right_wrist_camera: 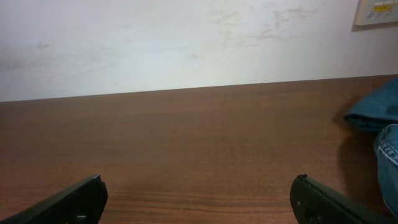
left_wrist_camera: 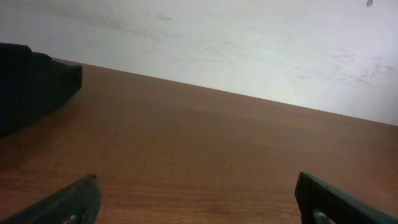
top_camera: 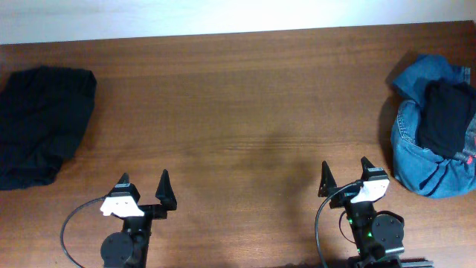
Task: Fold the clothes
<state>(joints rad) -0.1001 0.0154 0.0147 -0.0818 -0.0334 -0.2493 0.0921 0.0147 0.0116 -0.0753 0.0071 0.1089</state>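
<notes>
I'm seeing left tool [top_camera: 143, 179] and right tool [top_camera: 346, 165] gaping empty. Crumpled black clothes [top_camera: 41, 126] are lying at the left's ten o'clock; bunched blue denim [top_camera: 409, 145], black garment [top_camera: 446, 115] atop, at the right's two o'clock.

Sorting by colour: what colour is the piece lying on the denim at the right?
That piece is black, best seen in the overhead view.

Brown wooden table [top_camera: 238, 97] against a scuffed white wall [right_wrist_camera: 155, 43].
</notes>
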